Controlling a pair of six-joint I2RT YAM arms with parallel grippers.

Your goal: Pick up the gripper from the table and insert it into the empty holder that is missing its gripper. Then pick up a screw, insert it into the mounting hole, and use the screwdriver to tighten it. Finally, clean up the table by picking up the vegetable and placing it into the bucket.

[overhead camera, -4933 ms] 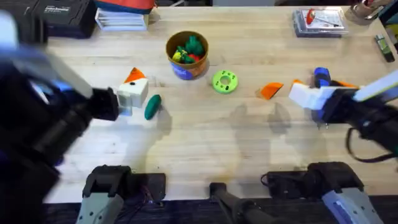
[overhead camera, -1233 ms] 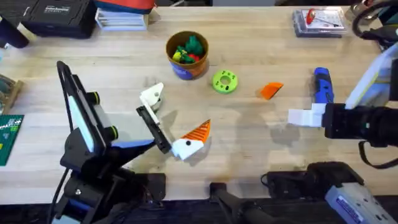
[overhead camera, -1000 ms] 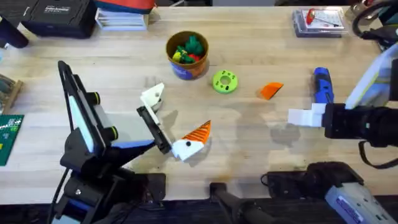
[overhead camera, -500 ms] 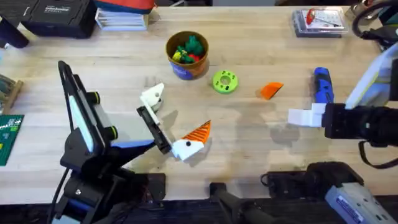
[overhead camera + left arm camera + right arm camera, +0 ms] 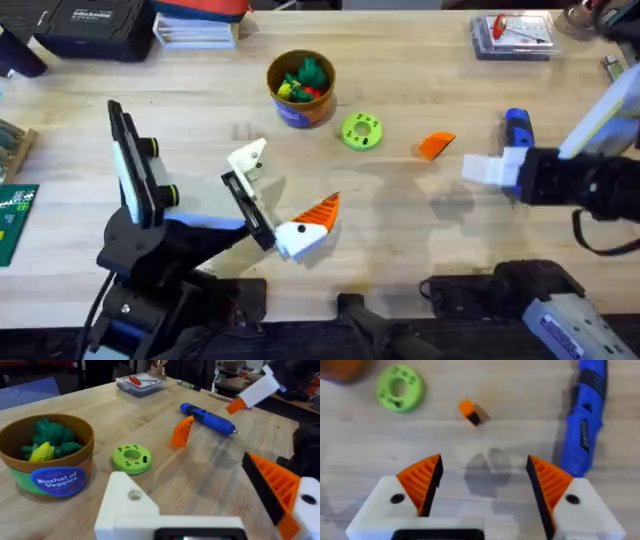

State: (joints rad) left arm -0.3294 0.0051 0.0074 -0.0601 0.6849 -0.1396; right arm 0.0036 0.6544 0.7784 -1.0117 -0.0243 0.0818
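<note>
Both grippers released above the wooden bench [image 5: 400, 240].
Left gripper [image 5: 275, 195] and right gripper [image 5: 485, 487] fingers spread, empty; stubby blue-handled screwdriver [image 5: 517, 137] lies just beside the right gripper.

Overhead looks down; both wrist views, nearer, share the screwdriver [image 5: 517, 138].

Two black-bodied arms are showing white jaws with orange ribbed pads [image 5: 422, 482], small dark screws, and a black cable looping at lower right.

Bucket [image 5: 300, 88] left of disc [image 5: 361, 131]; screwdriver [image 5: 517, 136] far right.
</note>
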